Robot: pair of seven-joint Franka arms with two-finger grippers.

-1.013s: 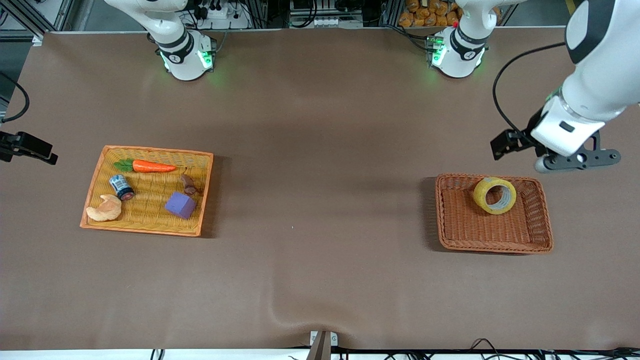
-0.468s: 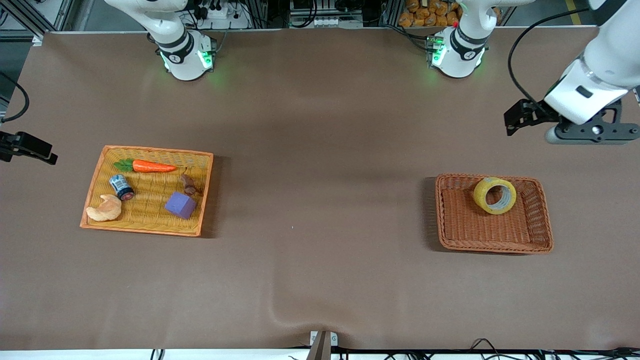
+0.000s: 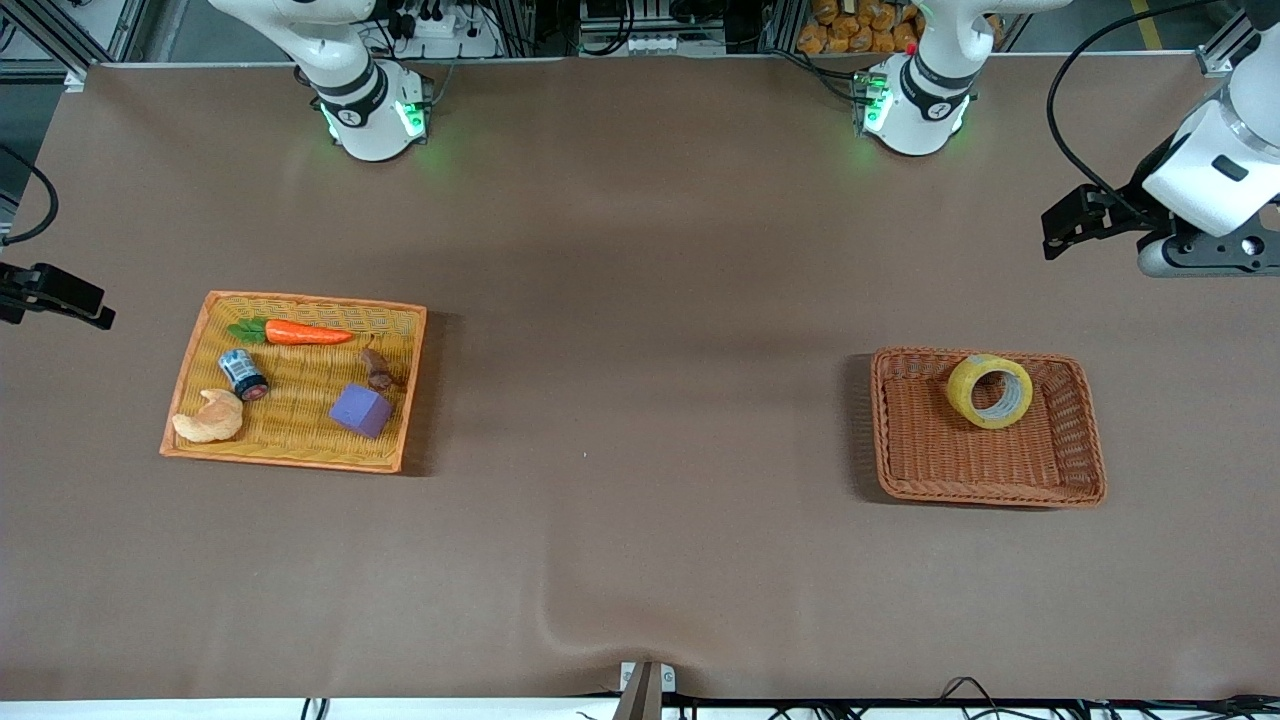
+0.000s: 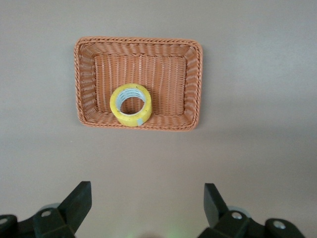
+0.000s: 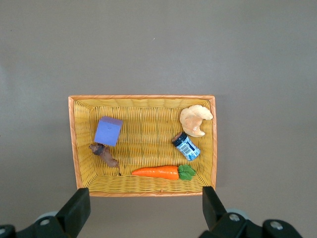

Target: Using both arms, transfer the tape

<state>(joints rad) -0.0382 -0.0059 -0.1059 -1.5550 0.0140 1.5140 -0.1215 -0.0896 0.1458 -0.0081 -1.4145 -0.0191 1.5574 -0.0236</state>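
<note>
Right gripper (image 5: 143,210) hangs above the yellow tray (image 3: 195,340), jaws spread, empty; tray holds carrot (image 3: 305,333), can (image 3: 243,373), croissant (image 3: 208,417), cube (image 3: 360,410) and a brown item (image 3: 377,368). Tape (image 3: 989,391) lies in the brown basket (image 3: 985,470) at the left arm's end, against the rim nearest the bases. Left gripper (image 4: 146,210) hangs over bare table (image 3: 640,250) near that basket, jaws spread, empty.

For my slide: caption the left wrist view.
Open left gripper above yellow tape roll in brown wicker basket.
</note>
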